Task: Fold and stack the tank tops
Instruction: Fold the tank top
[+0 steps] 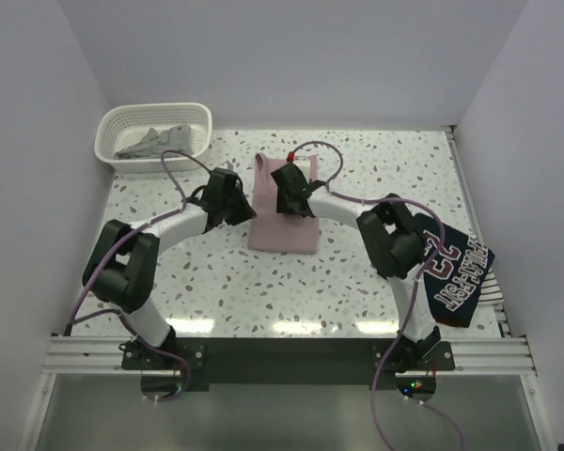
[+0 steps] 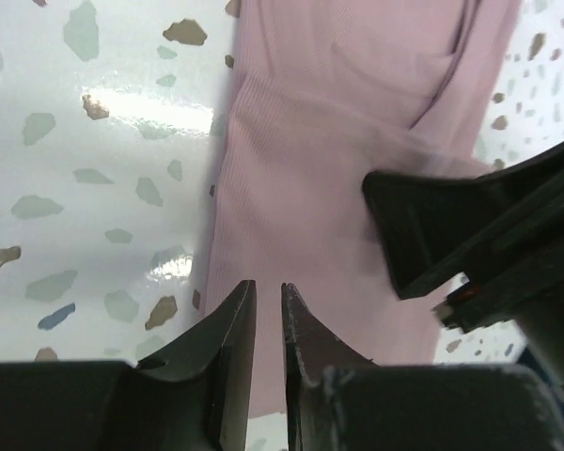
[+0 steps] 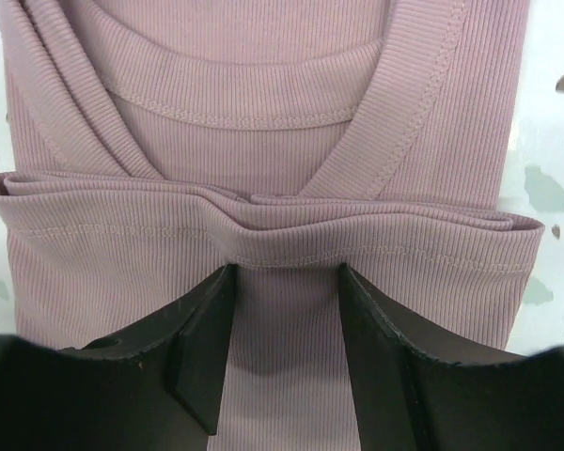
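The dusty pink tank top [image 1: 284, 225] lies folded into a narrow strip mid-table. In the right wrist view its neckline [image 3: 254, 108] is at the top and a layered hem [image 3: 263, 240] crosses the middle. My right gripper [image 3: 285, 272] stands half wide, with the hem dipped and gathered between its tips; in the top view this gripper [image 1: 291, 193] is over the top's far half. My left gripper [image 2: 268, 287] is at the pink top's [image 2: 329, 169] left edge, jaws a slim gap apart, with cloth seen behind the gap. The navy lettered tank top [image 1: 456, 268] lies at the right. A grey tank top [image 1: 150, 141] sits in the basket.
The white lattice basket [image 1: 113, 117] stands at the back left corner. The right arm's black gripper body [image 2: 479, 225] is close to my left fingers. The navy top hangs over the table's right edge [image 1: 496, 291]. White walls close in on three sides.
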